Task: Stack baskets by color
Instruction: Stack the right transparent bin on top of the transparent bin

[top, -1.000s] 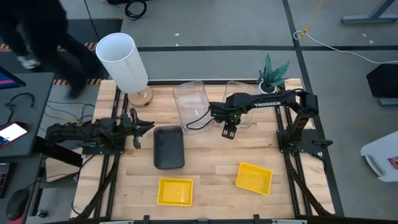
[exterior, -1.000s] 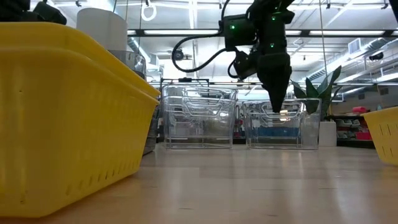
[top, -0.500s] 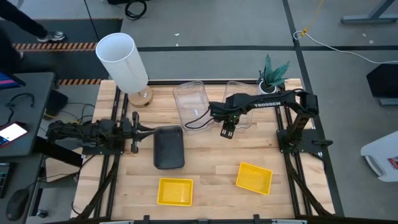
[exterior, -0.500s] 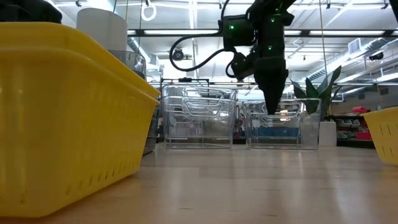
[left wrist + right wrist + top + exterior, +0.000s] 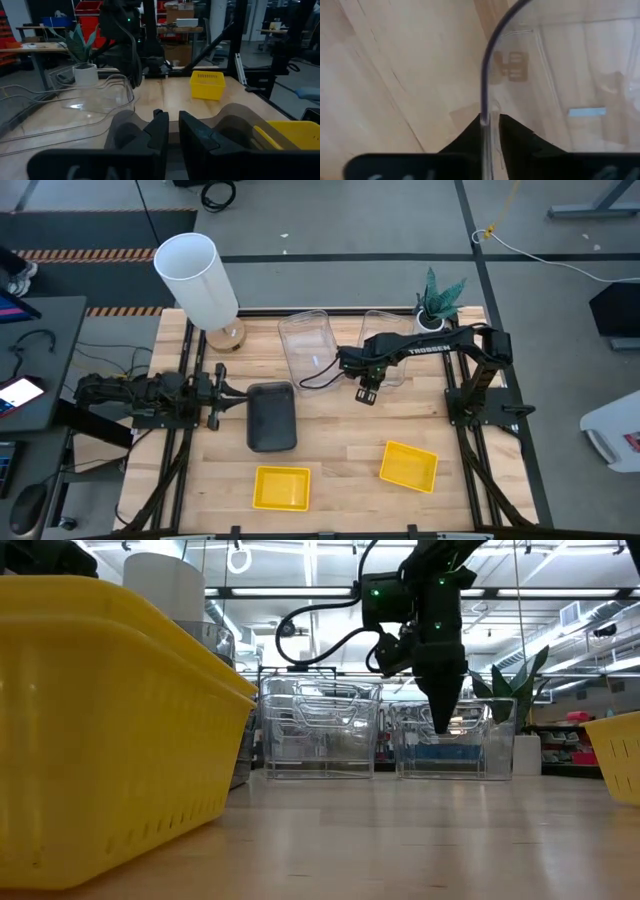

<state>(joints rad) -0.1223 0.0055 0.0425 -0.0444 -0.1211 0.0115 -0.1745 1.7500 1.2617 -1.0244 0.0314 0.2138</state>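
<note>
Two clear transparent plastic baskets (image 5: 305,340), one stack of dark grey trays (image 5: 271,417), two yellow baskets (image 5: 281,487). Right gripper (image 5: 366,394) clamped on a clear rim (left gripper (image 5: 213,410) nearly together, empty).

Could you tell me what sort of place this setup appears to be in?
Probably a robotics lab or workshop: a wooden table holds two mounted arms, storage shelving lines the room behind, and cables trail across a bare concrete floor.

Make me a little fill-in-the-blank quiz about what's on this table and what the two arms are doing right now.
1. The right gripper pinches the rim of a ____ basket.
2. The left gripper sits beside the ____ basket.
3. Near the front edge lie ____ yellow baskets.
4. The potted plant stands at the table's far ____ corner.

Missing words: clear; dark grey; two; right
</note>
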